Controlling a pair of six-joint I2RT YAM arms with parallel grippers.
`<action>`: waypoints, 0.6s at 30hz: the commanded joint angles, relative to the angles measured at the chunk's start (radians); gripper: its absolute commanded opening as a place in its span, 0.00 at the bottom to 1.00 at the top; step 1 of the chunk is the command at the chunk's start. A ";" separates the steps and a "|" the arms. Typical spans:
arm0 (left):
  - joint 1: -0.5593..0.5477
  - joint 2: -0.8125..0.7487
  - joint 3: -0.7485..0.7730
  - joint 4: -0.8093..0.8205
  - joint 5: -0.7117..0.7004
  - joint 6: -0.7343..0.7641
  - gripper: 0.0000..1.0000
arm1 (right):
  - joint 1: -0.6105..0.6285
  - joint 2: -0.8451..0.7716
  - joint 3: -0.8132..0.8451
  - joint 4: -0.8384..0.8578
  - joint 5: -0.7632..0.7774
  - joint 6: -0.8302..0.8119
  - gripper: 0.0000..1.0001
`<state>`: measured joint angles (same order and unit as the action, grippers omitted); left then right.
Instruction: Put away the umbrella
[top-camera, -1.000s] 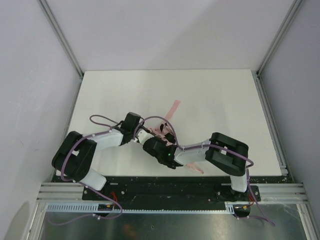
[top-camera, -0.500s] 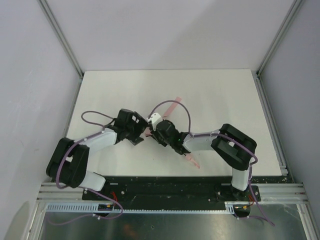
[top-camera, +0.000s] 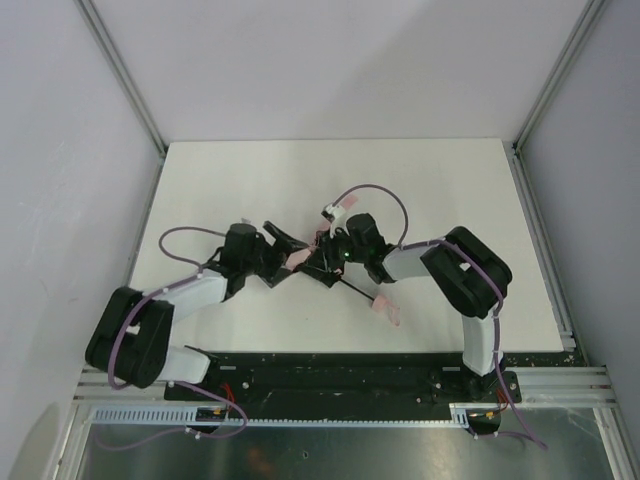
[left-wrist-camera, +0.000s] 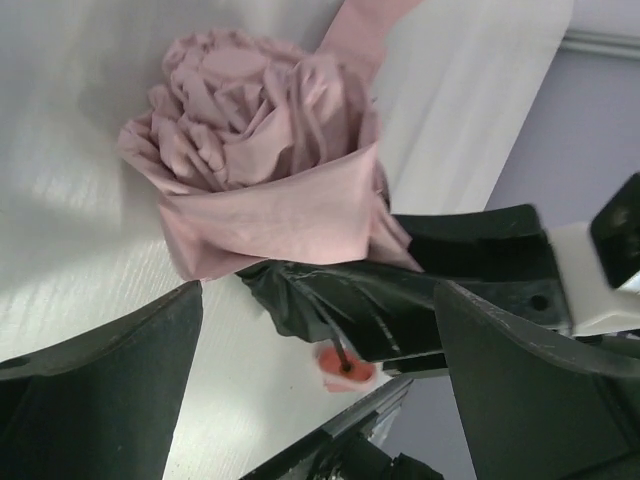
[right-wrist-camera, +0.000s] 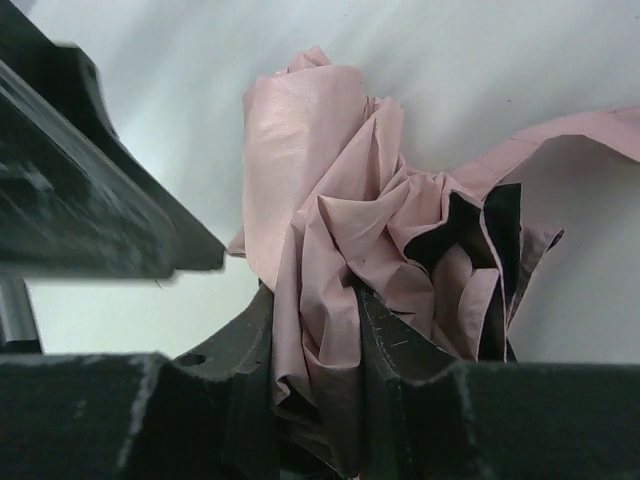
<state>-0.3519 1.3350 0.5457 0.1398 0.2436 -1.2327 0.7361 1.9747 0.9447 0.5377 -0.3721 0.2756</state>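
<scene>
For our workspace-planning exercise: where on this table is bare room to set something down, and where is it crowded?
Free: the far strip of the table along the back wall, and its right side beyond the right arm. Crowded: the centre, where the left fingers and right fingers meet at the umbrella, its handle lying toward the front edge.

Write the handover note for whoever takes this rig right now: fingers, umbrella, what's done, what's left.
Right gripper: shut, fingers clamping the umbrella's bunched pink canopy.
Left gripper: open, fingers spread either side of the canopy, gripping nothing.
Umbrella: mid-front of the table, between the two arms. The black shaft and pink handle trail toward the right arm's base.
Done: canopy gathered into a loose bundle.
Left: the closure strap hangs free, so it likely needs wrapping and fastening. The shaft is not collapsed.
</scene>
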 joint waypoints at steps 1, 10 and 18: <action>-0.050 0.086 -0.008 0.110 0.033 -0.078 0.99 | -0.012 0.160 -0.095 -0.330 -0.175 0.059 0.00; -0.061 0.197 -0.027 0.184 -0.073 -0.184 0.99 | -0.012 0.136 -0.095 -0.315 -0.176 0.067 0.00; -0.071 0.206 -0.034 0.109 -0.208 -0.190 0.82 | -0.012 0.104 -0.087 -0.334 -0.163 0.046 0.00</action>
<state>-0.4149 1.5200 0.5121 0.2985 0.1776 -1.4368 0.6991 1.9987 0.9451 0.5808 -0.5388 0.3649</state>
